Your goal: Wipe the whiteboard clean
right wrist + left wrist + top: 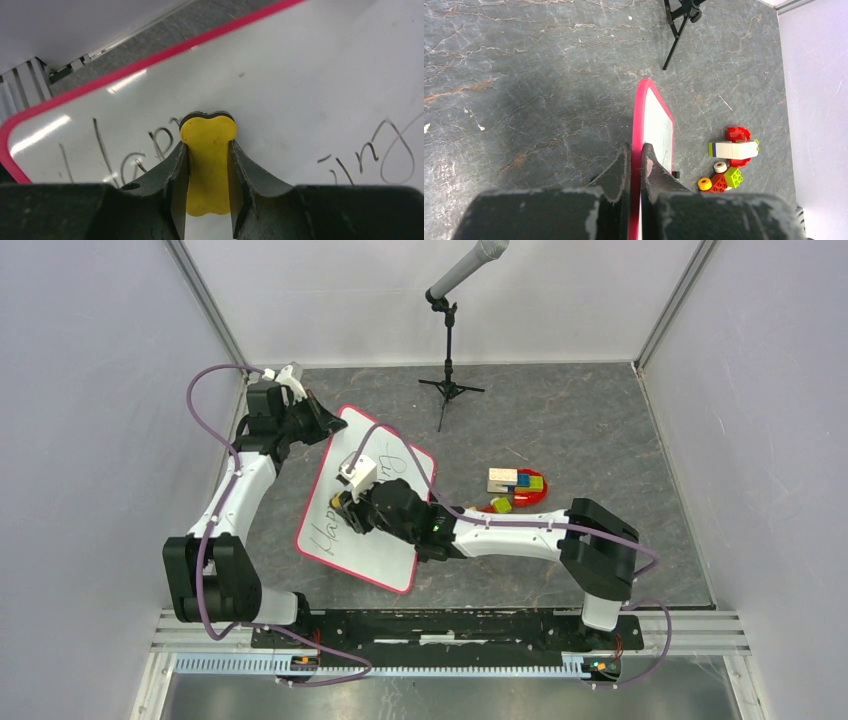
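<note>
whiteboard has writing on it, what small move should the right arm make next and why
Probably sweep the yellow eraser, held in the right gripper, sideways across the handwriting: black letters show on both sides of it on the whiteboard, and the left gripper clamps the red frame, steadying it.

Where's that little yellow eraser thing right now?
In the right wrist view, the yellow eraser sits pinched in the right claw, against the whiteboard, beside the black handwriting.

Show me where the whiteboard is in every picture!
Top: whiteboard left of middle, writing on it.
Left wrist: edge-on, centre, pinched by left gripper.
Right wrist: fills most of the picture, behind the eraser.
Shared landmark: its pink frame, in all three.
</note>
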